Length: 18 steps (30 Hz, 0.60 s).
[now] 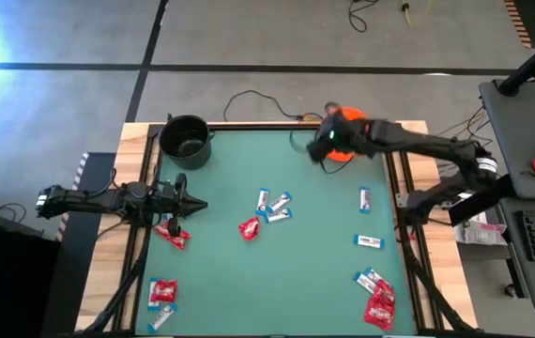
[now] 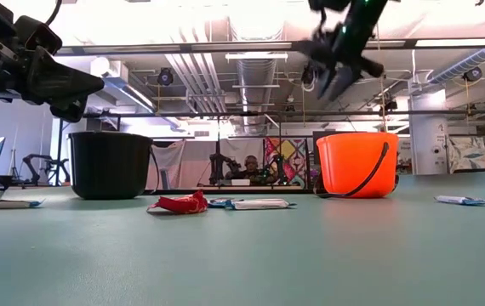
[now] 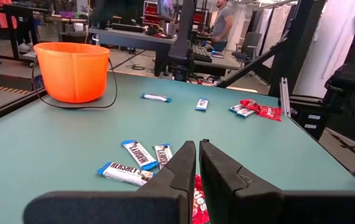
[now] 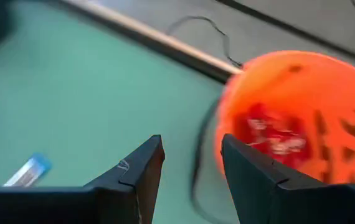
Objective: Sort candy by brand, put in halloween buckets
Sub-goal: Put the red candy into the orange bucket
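The right gripper [image 4: 190,171], fingers apart and empty, hangs beside the bright orange plastic bucket [image 4: 302,118], whose blurred inside shows red packets [image 4: 271,134]; the left gripper [image 3: 197,165], pressed together, hovers over table candy [image 3: 139,154].

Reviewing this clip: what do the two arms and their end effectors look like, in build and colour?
Both arms are dark, nearly black, jointed links. The left end effector has two matte black, wedge-shaped fingers tapering to narrow tips. The right end effector has the same black angular fingers, with a small pale mark on one. A green light glows on the right arm's wrist.
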Each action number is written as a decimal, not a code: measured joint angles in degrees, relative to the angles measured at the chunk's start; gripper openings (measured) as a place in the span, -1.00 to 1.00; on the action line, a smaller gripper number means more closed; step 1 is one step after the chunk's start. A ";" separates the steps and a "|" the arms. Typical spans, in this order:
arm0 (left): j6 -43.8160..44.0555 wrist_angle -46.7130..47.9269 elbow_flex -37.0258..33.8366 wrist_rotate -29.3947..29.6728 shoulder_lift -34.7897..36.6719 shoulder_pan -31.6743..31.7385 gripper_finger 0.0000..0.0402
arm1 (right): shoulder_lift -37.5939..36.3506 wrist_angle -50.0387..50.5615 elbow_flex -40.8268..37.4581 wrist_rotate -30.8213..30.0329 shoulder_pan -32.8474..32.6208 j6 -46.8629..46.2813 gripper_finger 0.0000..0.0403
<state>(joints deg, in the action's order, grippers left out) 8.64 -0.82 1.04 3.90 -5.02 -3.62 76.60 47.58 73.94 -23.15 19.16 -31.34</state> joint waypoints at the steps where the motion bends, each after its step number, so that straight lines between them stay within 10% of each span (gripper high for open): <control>1: 0.00 0.00 0.00 0.00 0.00 0.01 -0.97 | 0.03 -0.32 -0.04 -0.46 -2.88 1.16 -0.25; 18: 0.00 0.00 0.00 0.00 0.00 0.02 -0.97 | 17.69 -16.86 0.18 -0.33 -29.72 6.48 -0.14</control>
<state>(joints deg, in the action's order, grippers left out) 8.64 -0.82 1.04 3.90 -5.02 -3.60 94.29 30.72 74.12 -23.48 -10.56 -24.87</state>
